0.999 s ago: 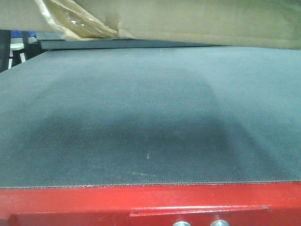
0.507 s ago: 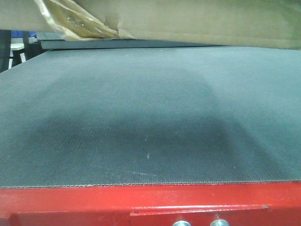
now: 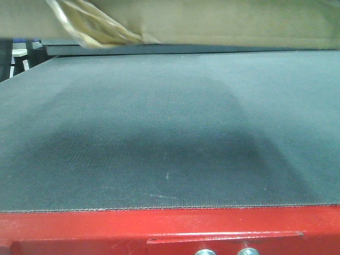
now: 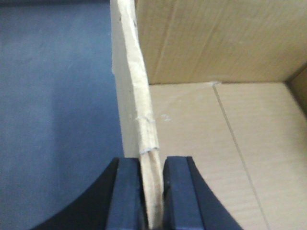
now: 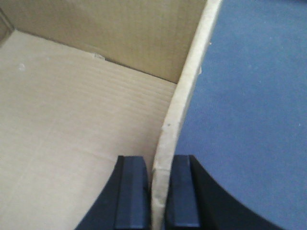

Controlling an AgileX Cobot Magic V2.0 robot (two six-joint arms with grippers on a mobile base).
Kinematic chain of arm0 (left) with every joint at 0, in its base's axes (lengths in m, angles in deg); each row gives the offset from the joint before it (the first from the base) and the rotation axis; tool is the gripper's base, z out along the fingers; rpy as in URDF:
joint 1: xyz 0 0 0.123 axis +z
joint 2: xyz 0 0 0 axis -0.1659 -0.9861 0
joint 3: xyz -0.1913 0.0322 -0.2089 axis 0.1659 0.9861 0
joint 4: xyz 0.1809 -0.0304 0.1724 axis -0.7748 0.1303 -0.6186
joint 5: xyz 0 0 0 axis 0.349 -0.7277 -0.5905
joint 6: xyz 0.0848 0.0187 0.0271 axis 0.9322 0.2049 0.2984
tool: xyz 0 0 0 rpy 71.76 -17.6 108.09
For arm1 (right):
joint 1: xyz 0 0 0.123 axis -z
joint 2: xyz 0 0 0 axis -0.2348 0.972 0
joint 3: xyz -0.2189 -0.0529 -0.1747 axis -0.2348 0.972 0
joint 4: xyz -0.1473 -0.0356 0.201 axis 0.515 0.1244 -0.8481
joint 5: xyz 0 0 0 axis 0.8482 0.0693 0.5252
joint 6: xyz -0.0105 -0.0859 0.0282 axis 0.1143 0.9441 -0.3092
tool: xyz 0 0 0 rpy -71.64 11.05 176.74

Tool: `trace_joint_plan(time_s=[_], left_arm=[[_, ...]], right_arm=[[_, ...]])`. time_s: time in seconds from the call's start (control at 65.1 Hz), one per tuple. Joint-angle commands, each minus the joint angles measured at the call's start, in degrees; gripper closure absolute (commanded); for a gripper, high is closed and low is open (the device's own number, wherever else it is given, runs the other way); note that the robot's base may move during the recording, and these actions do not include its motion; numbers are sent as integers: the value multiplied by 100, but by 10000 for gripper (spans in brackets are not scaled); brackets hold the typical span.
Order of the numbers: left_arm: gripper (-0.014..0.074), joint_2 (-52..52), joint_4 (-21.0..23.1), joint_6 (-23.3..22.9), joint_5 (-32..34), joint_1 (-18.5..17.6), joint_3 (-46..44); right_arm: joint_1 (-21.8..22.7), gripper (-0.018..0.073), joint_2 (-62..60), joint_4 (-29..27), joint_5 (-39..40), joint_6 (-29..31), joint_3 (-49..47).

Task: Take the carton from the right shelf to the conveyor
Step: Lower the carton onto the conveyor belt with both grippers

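Our left jaws are clamped on the left wall of the carton (image 4: 192,43) and our right jaws on its right wall, each pinching a creased corrugated edge. We see the plain brown box level above the conveyor (image 3: 170,133), open top up, its long axis across the dark textured belt. Crinkled yellowish tape (image 3: 90,26) dangles from its underside.

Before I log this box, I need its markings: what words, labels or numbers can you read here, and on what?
None can be read. The carton shows plain brown cardboard, its peeling tape is clear and unprinted, and the conveyor belt and its red frame carry no lettering.
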Motion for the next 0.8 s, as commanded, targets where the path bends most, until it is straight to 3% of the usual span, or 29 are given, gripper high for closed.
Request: trace_joint_plan(time_s=[0.0, 0.323, 0.553, 0.661, 0.737, 0.784], left_arm=[[606, -97, -97, -57, 304, 121, 148], [606, -727, -97, -230, 1337, 424, 927], [588, -1234, -97, -230, 1402, 480, 937], [437, -1315, -97, -230, 1317, 480, 937], [244, -1305, -97, -230, 1315, 480, 937], [119, -1305, -97, -230, 1315, 480, 926]], right_arm=[[64, 626, 283, 168, 306, 141, -200], [550, 626, 1812, 11, 1008, 141, -329], [672, 626, 2510, 6, 1147, 141, -329], [672, 569, 2559, 6, 1136, 141, -329], [672, 393, 2548, 6, 1157, 141, -329], [672, 236, 2537, 6, 1157, 141, -329]])
